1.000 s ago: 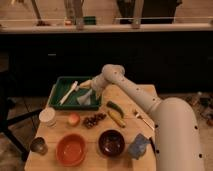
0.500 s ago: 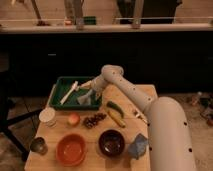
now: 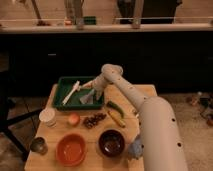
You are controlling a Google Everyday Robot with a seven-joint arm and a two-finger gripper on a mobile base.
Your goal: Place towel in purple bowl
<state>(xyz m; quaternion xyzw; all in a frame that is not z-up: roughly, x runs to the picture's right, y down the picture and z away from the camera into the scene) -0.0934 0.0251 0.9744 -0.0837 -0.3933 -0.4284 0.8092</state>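
The arm has moved a little in the last second. The gripper hangs right over the small pale grey-blue cloth towel in the green plastic tray, jaws spread, nothing pinched. No grasp yet, I judge. The round dark purple bowl sits well apart.

Your robot's arm is off-white and smooth, built of thick rounded tubes with a bulbous joint between them (small dark dots, perhaps screws, run along the big near segment). The greyer claw sits at its tip, over the green tray, fingers apart.
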